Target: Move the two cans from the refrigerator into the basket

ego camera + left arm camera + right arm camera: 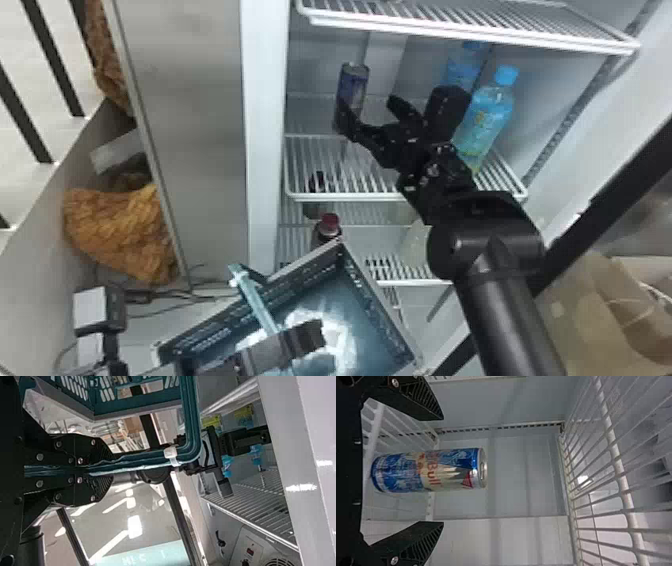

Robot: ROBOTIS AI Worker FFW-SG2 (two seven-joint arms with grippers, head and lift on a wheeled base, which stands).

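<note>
Hiding the lower part of the can (356, 80) in the head view, at upper centre, is a finger of the right gripper (369, 111); the bottom edge cuts off the basket (305, 272), and its rim covers most of the red-capped bottle (328, 223). At upper right, the farther of two blue-capped bottles (482, 120) is partly hidden by the nearer one. The can is slim and upright in the refrigerator (264, 150), blue, silver and cream with red markings and a silver top. The right wrist view shows it between two widely parted fingers, a gap on either side, nothing held. At bottom centre of the head view, the left gripper (307, 337) is closed on the basket's teal handle (256, 299). The count is one can, at least four bottles, one basket and three wire shelves (350, 196).
</note>
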